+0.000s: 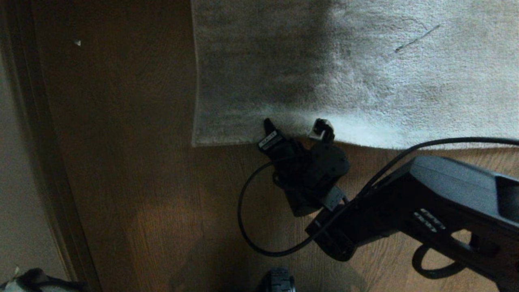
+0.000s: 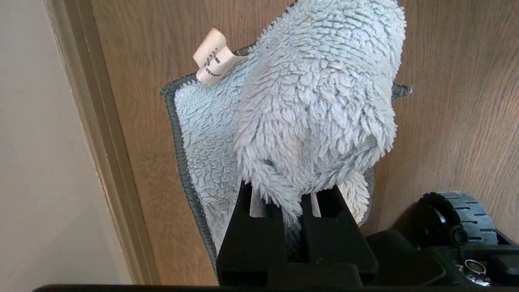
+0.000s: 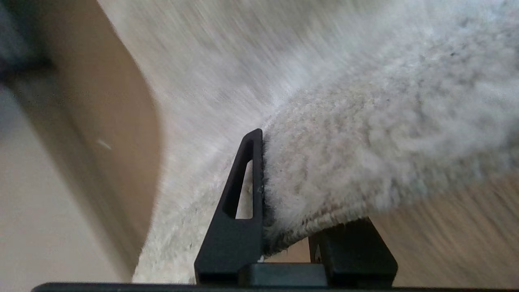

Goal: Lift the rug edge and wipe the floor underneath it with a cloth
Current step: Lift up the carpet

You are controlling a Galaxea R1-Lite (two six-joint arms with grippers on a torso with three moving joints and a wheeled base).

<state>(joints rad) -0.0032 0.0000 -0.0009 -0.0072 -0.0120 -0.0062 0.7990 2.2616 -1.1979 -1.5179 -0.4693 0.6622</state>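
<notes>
The rug edge (image 1: 243,140) is the near border of a pale grey shaggy rug lying on the brown wood floor (image 1: 142,182). My right gripper (image 1: 296,125) is shut on that edge a little right of the rug's square corner (image 1: 194,142). In the right wrist view the gripper (image 3: 302,190) has one finger (image 3: 243,194) on the pile and the other under the rug edge (image 3: 365,170), which humps up over it. The left gripper (image 2: 290,194) hangs well above the floor (image 2: 466,101), shut on the fuzzy bluish cloth (image 2: 316,101).
A skirting board and pale wall (image 1: 40,142) run along the left. A small white speck (image 1: 77,42) lies on the floor left of the rug. The base's wheel (image 2: 462,215) sits close to the hanging cloth. A cable (image 1: 243,219) loops from the right wrist.
</notes>
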